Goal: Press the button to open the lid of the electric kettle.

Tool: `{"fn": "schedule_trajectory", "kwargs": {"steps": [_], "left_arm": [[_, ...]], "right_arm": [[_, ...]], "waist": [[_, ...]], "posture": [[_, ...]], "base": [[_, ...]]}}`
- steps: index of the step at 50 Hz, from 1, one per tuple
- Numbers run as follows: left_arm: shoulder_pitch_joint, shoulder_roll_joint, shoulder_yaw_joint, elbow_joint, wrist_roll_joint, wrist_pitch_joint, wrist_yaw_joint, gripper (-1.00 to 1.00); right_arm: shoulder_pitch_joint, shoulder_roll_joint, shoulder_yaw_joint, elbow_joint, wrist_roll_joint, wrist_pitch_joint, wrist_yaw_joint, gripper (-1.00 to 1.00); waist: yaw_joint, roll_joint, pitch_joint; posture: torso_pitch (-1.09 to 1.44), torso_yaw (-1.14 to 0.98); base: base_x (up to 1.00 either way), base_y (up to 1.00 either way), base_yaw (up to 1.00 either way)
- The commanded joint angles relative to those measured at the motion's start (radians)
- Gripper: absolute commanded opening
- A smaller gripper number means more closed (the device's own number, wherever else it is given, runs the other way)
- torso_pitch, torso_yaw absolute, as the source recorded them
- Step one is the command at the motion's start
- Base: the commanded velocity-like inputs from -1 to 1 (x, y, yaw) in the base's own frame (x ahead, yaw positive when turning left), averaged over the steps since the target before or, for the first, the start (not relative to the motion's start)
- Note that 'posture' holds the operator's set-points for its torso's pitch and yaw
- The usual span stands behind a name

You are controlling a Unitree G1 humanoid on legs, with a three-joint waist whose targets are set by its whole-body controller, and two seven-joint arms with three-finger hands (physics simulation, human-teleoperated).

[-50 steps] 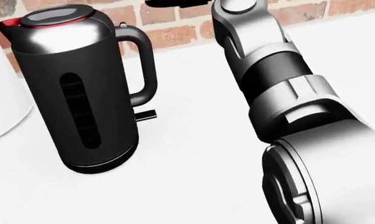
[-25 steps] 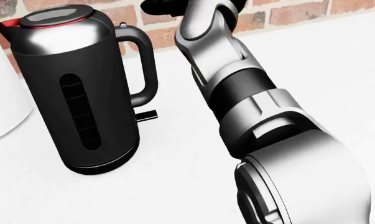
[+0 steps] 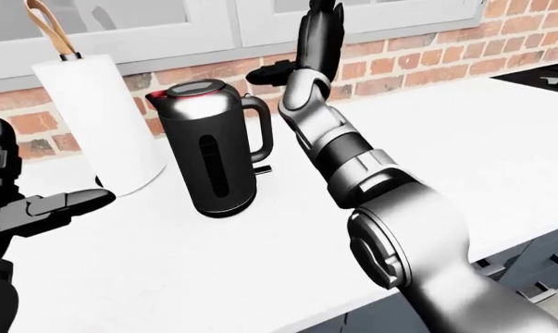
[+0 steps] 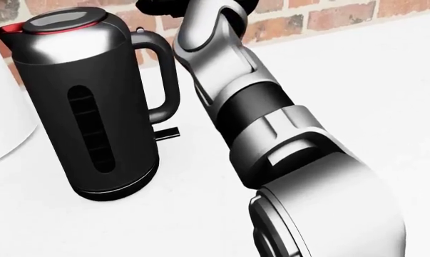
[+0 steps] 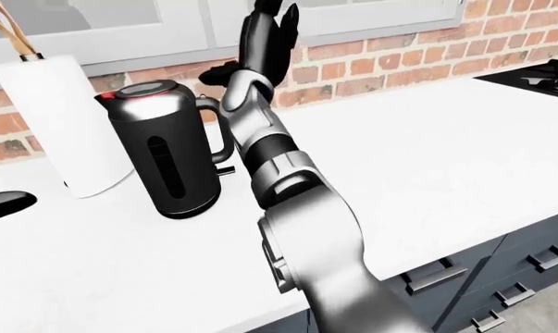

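Note:
The electric kettle (image 3: pixel 209 149) is black with a silver shoulder and a red-rimmed lid (image 3: pixel 193 89), which lies shut. It stands on the white counter (image 3: pixel 463 139), handle (image 4: pixel 163 75) turned to the view's right, with a small lever (image 4: pixel 168 131) at the handle's foot. My right hand (image 3: pixel 302 48) is raised just right of and above the handle, fingers (image 3: pixel 322 31) spread upward and the thumb reaching toward the kettle's top; it is open and touches nothing. At the left-eye view's lower left, my left hand (image 3: pixel 33 208) hovers open and apart from the kettle.
A paper towel roll (image 3: pixel 98 125) on a wooden holder stands close to the kettle's left. A brick wall (image 3: pixel 418 62) runs behind the counter. A stove (image 5: pixel 538 69) lies at far right. Drawers (image 5: pixel 463 277) sit below the counter edge.
In the head view my right forearm has swung leftward, closer to the kettle's handle. The kettle has not moved and its lid stays shut.

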Motion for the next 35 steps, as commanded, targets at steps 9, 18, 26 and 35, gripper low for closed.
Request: {"fn": "schedule_trajectory", "kwargs": {"steps": [9,18,26,35], "left_arm": [[-0.02,0.025,0.014,-0.014,-0.01,-0.027,0.006,1.0],[-0.008,0.016,0.008,-0.009,-0.001,-0.042,0.0,1.0],[-0.006,0.012,0.009,-0.013,0.002,-0.041,-0.003,1.0],[-0.005,0.012,0.015,-0.013,0.0,-0.039,-0.006,1.0]], "right_arm": [[-0.03,0.004,0.012,-0.032,-0.031,-0.026,-0.03,1.0],[-0.02,0.012,0.014,-0.032,-0.043,-0.032,-0.029,1.0],[-0.023,0.019,0.011,-0.034,-0.04,-0.026,-0.027,1.0],[-0.021,0.031,0.016,-0.034,-0.042,-0.024,-0.027,1.0]], "waist": [[0.0,0.009,-0.011],[0.0,0.01,-0.012],[-0.001,0.009,-0.013],[-0.001,0.01,-0.012]], "posture": [[-0.31,0.0],[-0.31,0.0],[-0.31,0.0],[-0.31,0.0]], "base": [[0.0,0.0,0.0],[0.0,0.0,0.0],[0.0,0.0,0.0],[0.0,0.0,0.0]]}}
